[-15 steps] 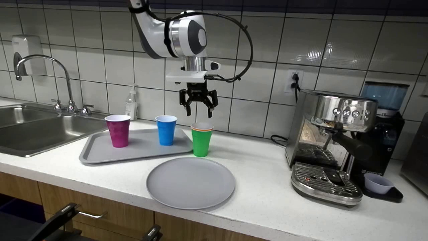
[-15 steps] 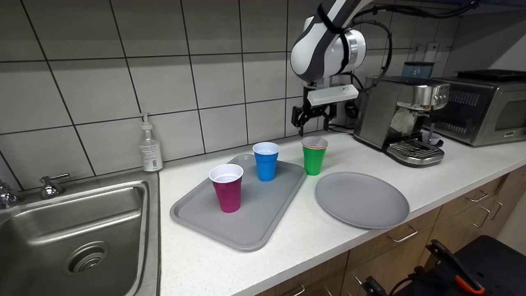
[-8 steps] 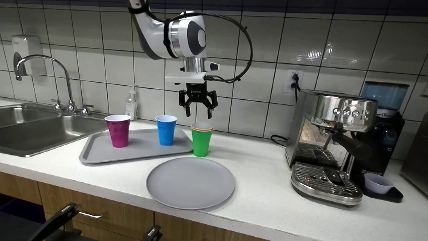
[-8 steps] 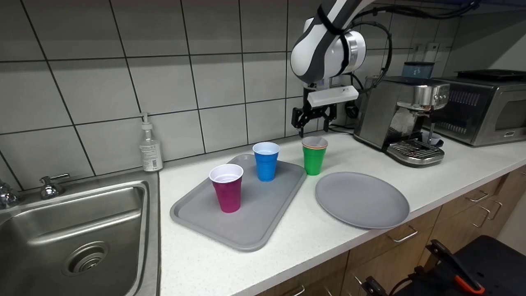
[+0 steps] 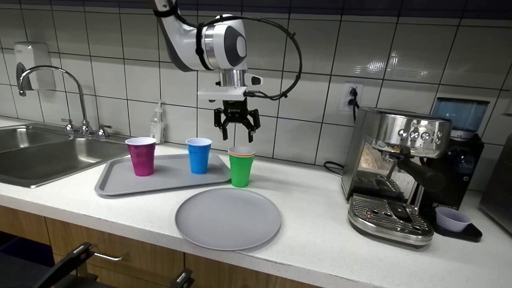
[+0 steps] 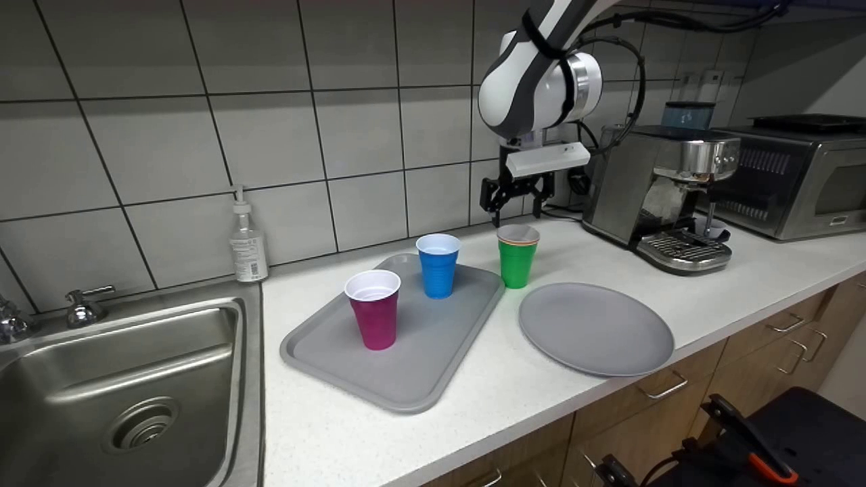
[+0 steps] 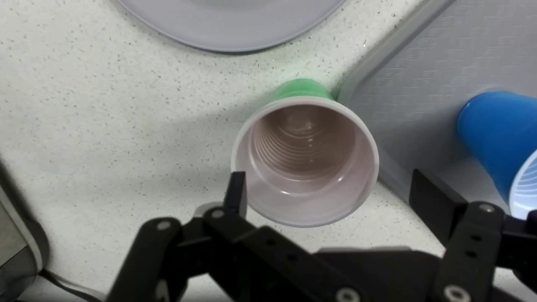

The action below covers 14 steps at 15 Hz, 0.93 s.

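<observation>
Slightly lower than a second ago, the claw (image 5: 238,140) has sunk a touch with its arm (image 5: 224,44), while everything on the pale speckled surface (image 5: 316,200) stays where it was. It is released, jaws spread with nothing between them, and hangs fingers down. Just beneath stands an upright nested stack, not touched by the claw: a green plastic cup (image 5: 241,172) outside, an orange rim (image 5: 242,155) showing, and a pale inner cup (image 7: 306,205).

Both exterior views put the claw nearly over this stack. In the wrist view, though, one fingertip (image 7: 236,189) overlaps the edge of the pale rim, while the opposite fingertip (image 7: 434,203) shows clear of it. Difference in height may explain part of that, but centring looks worth checking: good work here, I judge, means straddling the rim evenly, so that neither pad lands on the lip. Thin walls like these would probably buckle under a hard squeeze, and nested cups could slip against one another; gentle pressure suits them.

Farther out, the rectangular gray tray (image 5: 172,176) has a corner right beside the green cup's base; I cannot tell whether they touch, so sideways nudges are best kept small. On it stand a blue plastic cup (image 5: 199,158) and, beyond, a magenta plastic cup (image 5: 142,160). Near the stack but apart lies a round gray plate (image 5: 228,218).
</observation>
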{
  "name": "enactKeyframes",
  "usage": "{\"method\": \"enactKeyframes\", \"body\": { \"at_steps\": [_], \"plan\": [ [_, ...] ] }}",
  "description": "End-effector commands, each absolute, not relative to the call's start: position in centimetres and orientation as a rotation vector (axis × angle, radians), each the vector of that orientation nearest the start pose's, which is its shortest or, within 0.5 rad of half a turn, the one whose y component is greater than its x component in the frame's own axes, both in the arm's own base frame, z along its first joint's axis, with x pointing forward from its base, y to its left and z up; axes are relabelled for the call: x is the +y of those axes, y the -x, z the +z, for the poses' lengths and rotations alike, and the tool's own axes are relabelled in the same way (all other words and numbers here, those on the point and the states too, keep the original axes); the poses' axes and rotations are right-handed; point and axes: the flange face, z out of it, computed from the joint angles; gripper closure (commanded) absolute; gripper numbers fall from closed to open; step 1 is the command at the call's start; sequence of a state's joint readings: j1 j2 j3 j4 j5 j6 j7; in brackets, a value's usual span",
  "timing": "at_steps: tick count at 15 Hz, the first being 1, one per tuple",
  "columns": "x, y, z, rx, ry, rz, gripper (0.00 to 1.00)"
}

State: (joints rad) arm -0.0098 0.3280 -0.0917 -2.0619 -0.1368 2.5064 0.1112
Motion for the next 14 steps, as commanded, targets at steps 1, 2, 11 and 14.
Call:
{"method": "enactKeyframes", "body": {
  "at_steps": [1, 2, 11, 14],
  "plan": [
    [-5.4, -59.4, 29.3, 0.231, 3.222, -0.215, 0.00],
    [-5.3, -59.3, 29.4, 0.241, 3.216, -0.222, 0.00],
    [-1.3, -58.2, 29.9, 0.344, 3.138, -0.244, 0.00],
    [0.7, -58.2, 29.7, 0.386, 3.127, -0.241, 0.00]
  ]
}}
